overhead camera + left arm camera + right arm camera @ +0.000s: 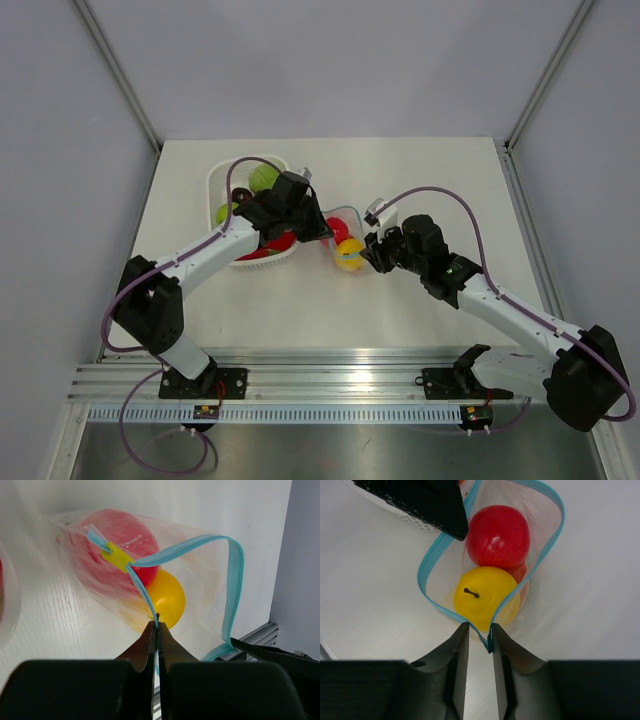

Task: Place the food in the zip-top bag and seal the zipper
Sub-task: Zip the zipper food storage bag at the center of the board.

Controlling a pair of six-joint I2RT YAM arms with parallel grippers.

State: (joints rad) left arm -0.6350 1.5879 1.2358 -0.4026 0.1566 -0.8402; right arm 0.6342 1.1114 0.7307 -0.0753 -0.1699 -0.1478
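The zip-top bag lies on the table between my grippers, its mouth open. Inside it are a red fruit and a yellow fruit; both also show in the left wrist view, the red fruit and the yellow fruit. The teal zipper loops open, with a yellow slider near one end. My left gripper is shut on one side of the zipper strip. My right gripper is slightly open, with the folded end of the zipper between its jaws, against the right finger.
A white slotted basket stands left of the bag, under my left arm, with green fruits and a red one in it. Its edge shows in the right wrist view. The metal rail runs along the near edge.
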